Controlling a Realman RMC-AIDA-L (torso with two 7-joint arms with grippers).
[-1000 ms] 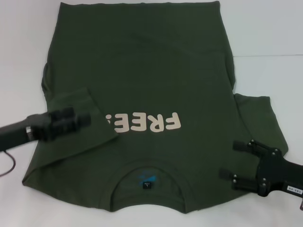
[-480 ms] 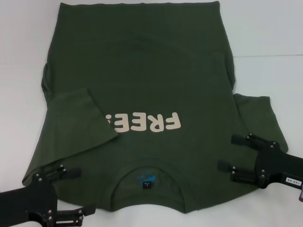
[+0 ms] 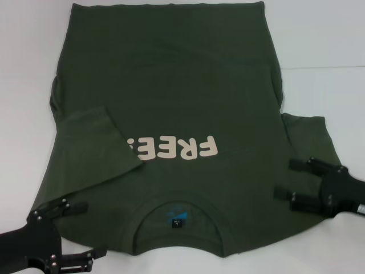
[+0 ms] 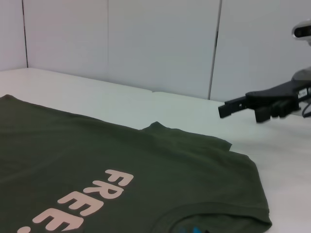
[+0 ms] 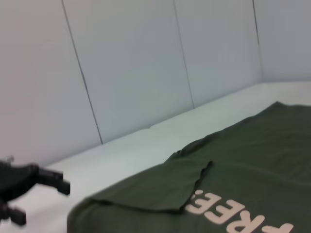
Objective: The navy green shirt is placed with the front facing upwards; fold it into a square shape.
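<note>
Navy green shirt (image 3: 171,103) lies front up on your white surface (image 3: 319,51), collar (image 3: 178,201) toward the robot, cream "FREE!" lettering (image 3: 174,149) across the chest. Since half a second ago the shirt has not shifted. Your left hand (image 3: 77,231) has slid a little outward and lower at the near left corner, fingers apart, one over the shoulder edge and one just off the hem; it grips nothing. Your right hand (image 3: 291,180) has drawn back toward the right edge, also spread open and holding nothing, fingertips over the body just inside the right sleeve (image 3: 311,137). The left sleeve (image 3: 100,145) is folded in over the body, its edge covering the end of the lettering; the right sleeve lies spread out flat. A small blue label (image 3: 175,216) shows inside the collar.
</note>
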